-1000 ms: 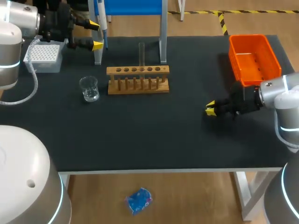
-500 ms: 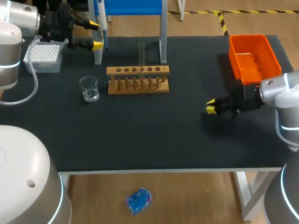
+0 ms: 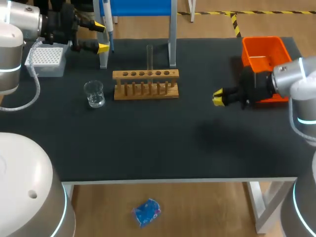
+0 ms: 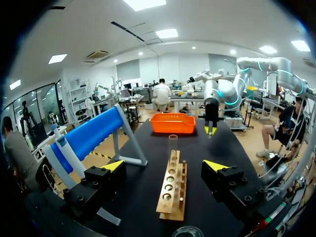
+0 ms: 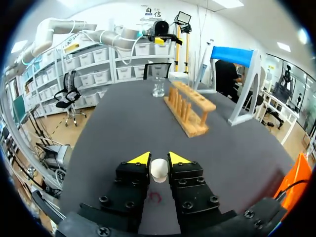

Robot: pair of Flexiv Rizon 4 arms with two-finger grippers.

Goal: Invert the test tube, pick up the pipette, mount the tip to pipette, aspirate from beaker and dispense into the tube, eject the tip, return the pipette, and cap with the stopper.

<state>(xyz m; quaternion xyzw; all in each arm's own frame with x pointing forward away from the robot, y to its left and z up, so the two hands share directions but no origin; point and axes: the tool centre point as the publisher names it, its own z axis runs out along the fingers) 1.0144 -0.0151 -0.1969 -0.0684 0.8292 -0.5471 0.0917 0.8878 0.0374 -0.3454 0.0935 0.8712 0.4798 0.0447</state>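
A clear test tube (image 3: 149,56) stands upright in the wooden rack (image 3: 145,84); the left wrist view shows the tube (image 4: 173,144) ahead of my left gripper (image 4: 164,166). My left gripper (image 3: 101,36) is open at the far left, beside the blue-and-white pipette (image 3: 106,19) hanging on the blue stand (image 3: 140,7). Right of the rack, above the table, my right gripper (image 3: 218,98) is shut on a small white stopper (image 5: 159,169), which shows between its yellow tips (image 5: 140,158). The glass beaker (image 3: 94,94) stands left of the rack.
A white tip box (image 3: 48,59) sits at the far left edge. An orange bin (image 3: 266,58) stands at the far right, just behind my right arm. The stand's legs (image 3: 172,39) rise behind the rack.
My right gripper has risen and shifted toward the far side and slightly left, carrying the stopper. The left arm has not moved.
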